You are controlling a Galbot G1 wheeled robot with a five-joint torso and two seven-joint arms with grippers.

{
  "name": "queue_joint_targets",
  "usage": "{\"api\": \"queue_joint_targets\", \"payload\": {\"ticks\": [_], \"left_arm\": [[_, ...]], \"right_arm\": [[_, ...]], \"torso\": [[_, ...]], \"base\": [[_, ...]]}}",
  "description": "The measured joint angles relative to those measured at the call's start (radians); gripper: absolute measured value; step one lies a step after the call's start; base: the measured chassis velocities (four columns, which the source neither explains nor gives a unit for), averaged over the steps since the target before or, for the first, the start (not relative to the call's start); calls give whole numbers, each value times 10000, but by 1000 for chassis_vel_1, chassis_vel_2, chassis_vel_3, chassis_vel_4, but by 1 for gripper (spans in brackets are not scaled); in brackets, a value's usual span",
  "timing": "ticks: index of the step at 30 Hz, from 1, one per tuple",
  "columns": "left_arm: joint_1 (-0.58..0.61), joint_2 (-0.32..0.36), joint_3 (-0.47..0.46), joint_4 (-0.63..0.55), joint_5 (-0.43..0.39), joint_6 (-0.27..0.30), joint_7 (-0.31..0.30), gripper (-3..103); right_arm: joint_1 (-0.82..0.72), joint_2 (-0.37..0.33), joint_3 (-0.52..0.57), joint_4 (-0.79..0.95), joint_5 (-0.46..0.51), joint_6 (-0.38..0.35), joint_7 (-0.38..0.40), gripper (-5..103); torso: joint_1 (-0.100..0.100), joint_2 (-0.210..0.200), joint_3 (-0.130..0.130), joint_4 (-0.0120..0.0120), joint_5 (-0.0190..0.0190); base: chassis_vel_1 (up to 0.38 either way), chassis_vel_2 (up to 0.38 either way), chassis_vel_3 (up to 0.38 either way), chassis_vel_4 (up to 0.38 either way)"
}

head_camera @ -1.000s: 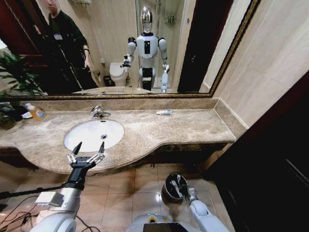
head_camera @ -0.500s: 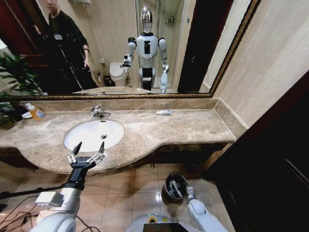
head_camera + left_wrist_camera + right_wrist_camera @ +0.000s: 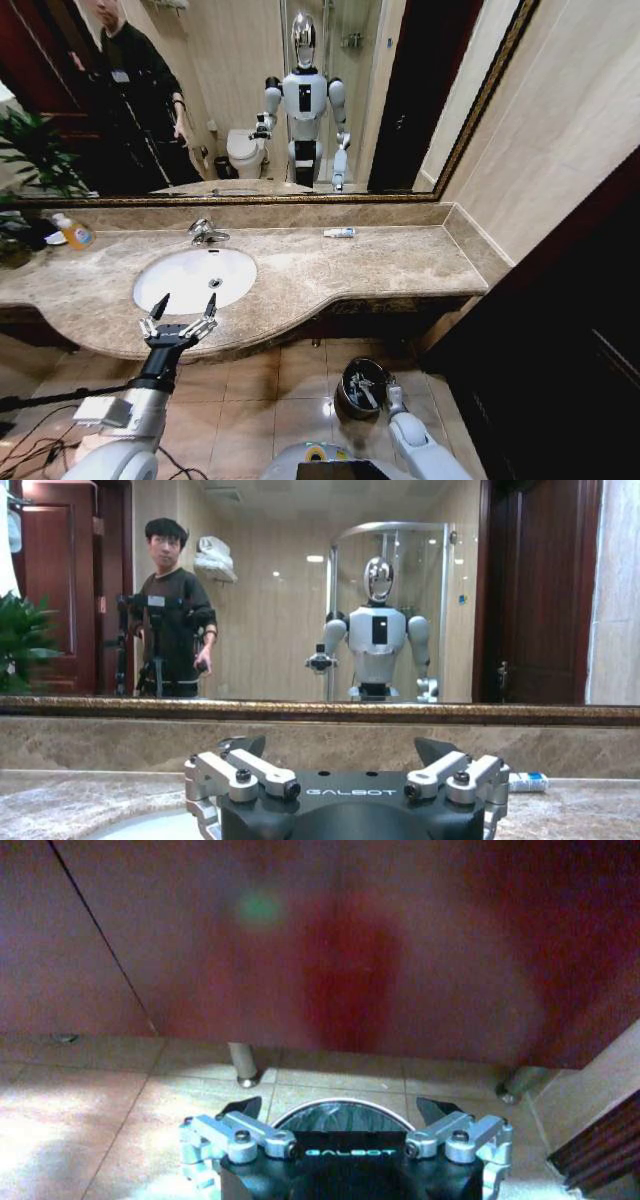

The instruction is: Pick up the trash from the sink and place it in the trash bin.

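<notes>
spanning the whole width ahead of the left gripper [image 3: 181, 305] is the beige counter [image 3: 330, 265], and set into it just beyond the fingertips is the sink [image 3: 195, 277], a white oval with a faucet [image 3: 205, 232] at its far rim. the basin looks bare from the head view; i can make out no litter in it. the left gripper hovers level at the counter's near edge, its two fingers spread wide and holding nothing.

down on the tiled floor, directly under the right gripper [image 3: 340, 1114], sits the bin [image 3: 362, 386], dark and shiny, with pale bits lying inside. the right gripper hangs over the bin's mouth with its fingers parted and nothing between them, the bin's rim [image 3: 340, 1104] showing in the gap.

far off to the right of the left gripper, against the back of the counter, lies a small white tube [image 3: 339, 232] with a blue end, toothpaste by the look of it, not trash. it should be light and a little slick, likely soft enough to dent, and it lies flat, so a pinch across its narrow middle from above seems the surest hold.
</notes>
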Motion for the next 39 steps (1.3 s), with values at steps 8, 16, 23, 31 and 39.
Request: {"api": "queue_joint_targets", "payload": {"ticks": [8, 16, 23, 31, 39], "left_arm": [[0, 1, -1, 0, 0, 0, 0, 100], [0, 0, 0, 0, 0, 0, 0, 100], [0, 0, 0, 0, 0, 0, 0, 100], [0, 0, 0, 0, 0, 0, 0, 100], [0, 0, 0, 0, 0, 0, 1, 100]], "right_arm": [[-1250, -768, 324, 2888, 580, -973, 445, 100], [-2605, -587, 1452, 6378, 505, -684, 1144, 100], [-2324, -806, 1904, 8884, 476, -1394, 1062, 100], [-487, -955, 1285, 8859, 726, -2178, 330, 100], [1936, -1133, 634, 6844, 1598, -2221, -798, 100]], "torso": [[0, 2, 0, 0, -2], [0, 2, -1, -2, -3], [0, 2, 0, -1, -1], [1, 1, 0, -1, -3], [2, -1, 1, 1, -1]], "base": [[0, 0, 0, 0], [0, 0, 0, 0], [0, 0, 0, 0], [0, 0, 0, 0], [0, 0, 0, 0]]}}
